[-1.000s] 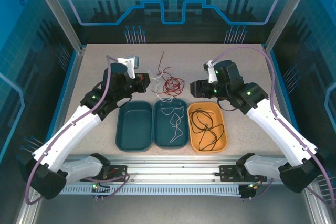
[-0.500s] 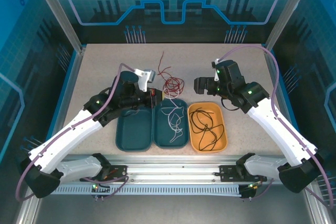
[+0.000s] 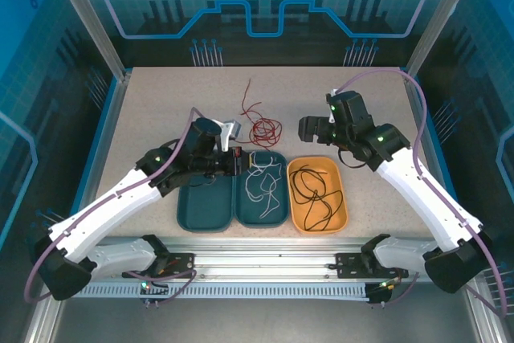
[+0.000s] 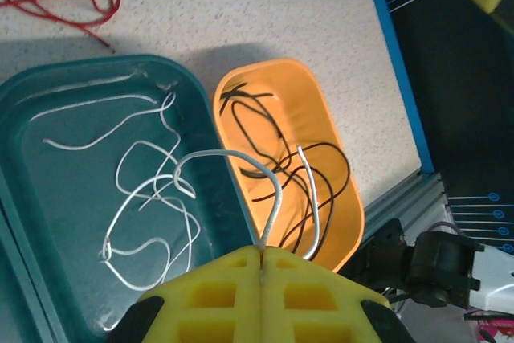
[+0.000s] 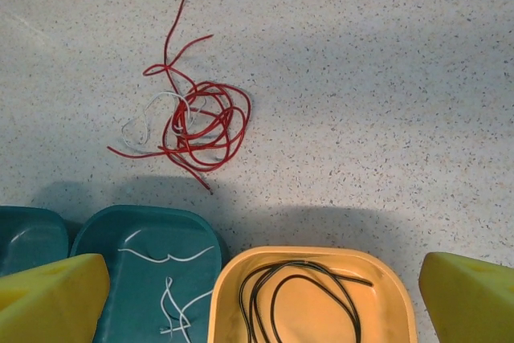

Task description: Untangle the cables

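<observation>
Currently the left gripper (image 4: 262, 256) is clenched on a thin white wire (image 4: 279, 197). Right gripper (image 3: 310, 128) hangs released, tangled red wires (image 5: 205, 122) ahead.

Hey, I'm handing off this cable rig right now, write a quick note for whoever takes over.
Left claw: shut on a white cable, which hangs above the middle teal tray.
Right claw: open and holding nothing, above the table and the far rim of the orange tray.
Done: white cables lie in the middle teal tray, and a black cable lies in the orange tray.
Left: release the held white cable. The red cables are bunched on the table.
</observation>
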`<state>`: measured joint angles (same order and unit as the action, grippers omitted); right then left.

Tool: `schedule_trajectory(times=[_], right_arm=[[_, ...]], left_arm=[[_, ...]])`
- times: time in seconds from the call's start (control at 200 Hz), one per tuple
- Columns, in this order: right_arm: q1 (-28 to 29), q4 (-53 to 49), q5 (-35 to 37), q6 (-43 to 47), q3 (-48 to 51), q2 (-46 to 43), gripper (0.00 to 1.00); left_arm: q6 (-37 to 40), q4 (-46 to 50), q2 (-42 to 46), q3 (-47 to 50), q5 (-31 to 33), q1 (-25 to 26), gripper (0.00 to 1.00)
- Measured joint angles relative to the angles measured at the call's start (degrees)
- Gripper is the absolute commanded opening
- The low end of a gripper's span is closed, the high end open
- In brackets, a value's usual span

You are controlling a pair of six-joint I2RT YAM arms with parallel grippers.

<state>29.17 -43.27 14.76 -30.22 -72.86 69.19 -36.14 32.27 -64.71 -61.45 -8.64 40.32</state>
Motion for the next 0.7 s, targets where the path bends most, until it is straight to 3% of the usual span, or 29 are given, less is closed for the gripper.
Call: schedule_trajectory(times=[0.315,0.7], right_arm=[[0.0,0.2,-0.3,-0.3,0.0,1.4,1.00],[0.0,0.7,-0.4,-0.3,0.7,1.6,1.00]], left_arm=[[-1.5,1.1,-7.5,1.0,0.9,0.0,0.02],[-1.3,0.9,-16.7,1.1,0.9,0.0,0.37]])
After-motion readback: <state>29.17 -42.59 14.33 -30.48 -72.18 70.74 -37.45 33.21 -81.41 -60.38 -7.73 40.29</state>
